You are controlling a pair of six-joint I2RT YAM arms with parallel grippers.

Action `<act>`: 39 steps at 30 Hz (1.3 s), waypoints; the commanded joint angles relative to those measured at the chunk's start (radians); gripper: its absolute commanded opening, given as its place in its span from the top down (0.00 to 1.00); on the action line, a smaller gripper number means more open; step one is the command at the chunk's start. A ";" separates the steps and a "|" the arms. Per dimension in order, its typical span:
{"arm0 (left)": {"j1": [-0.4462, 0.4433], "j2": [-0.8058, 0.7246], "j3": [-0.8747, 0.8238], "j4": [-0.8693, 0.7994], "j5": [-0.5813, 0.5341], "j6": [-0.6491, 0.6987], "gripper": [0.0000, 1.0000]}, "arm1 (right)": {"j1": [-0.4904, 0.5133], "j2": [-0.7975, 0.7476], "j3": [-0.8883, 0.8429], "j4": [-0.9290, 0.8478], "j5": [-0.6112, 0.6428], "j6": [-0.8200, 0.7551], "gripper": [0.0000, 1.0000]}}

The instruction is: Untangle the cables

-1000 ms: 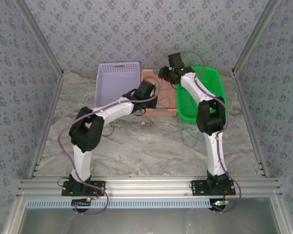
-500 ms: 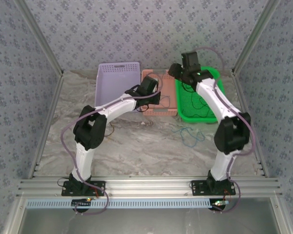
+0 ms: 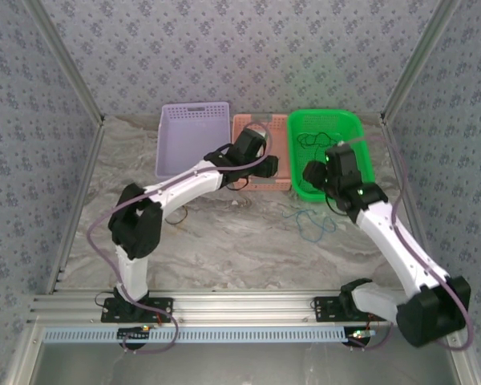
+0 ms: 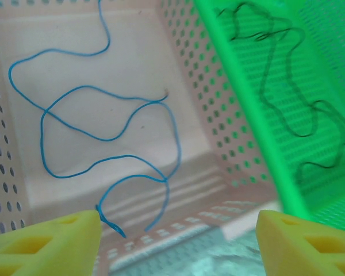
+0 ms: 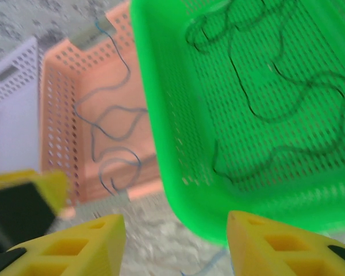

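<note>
At twelve o'clock on the table [image 3: 224, 245], the left gripper [image 4: 177, 223] hangs over the pink basket [image 3: 248, 119], its fingers spread wide with nothing between them; a blue cable [image 4: 103, 139] lies in loose loops on that basket's floor; at three o'clock of it stands the green basket [image 3: 362, 132], a black cable [image 4: 263, 80] squiggled inside; the right gripper [image 5: 173, 221] hovers at that basket's six o'clock edge, fingers apart and empty; a blue strand [image 3: 309, 223] lies on the table, further toward six o'clock.
</note>
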 commanded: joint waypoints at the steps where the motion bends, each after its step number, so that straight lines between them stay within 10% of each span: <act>1: -0.040 -0.106 -0.032 -0.029 -0.068 -0.066 0.29 | 0.017 -0.126 -0.116 -0.098 0.070 0.072 0.49; 19: -0.317 -0.007 -0.322 0.166 -0.186 -0.724 0.32 | 0.101 -0.454 -0.270 -0.322 0.107 0.177 0.52; 39: -0.275 0.217 -0.227 0.322 -0.173 -0.726 0.64 | 0.140 -0.501 -0.280 -0.308 0.101 0.198 0.52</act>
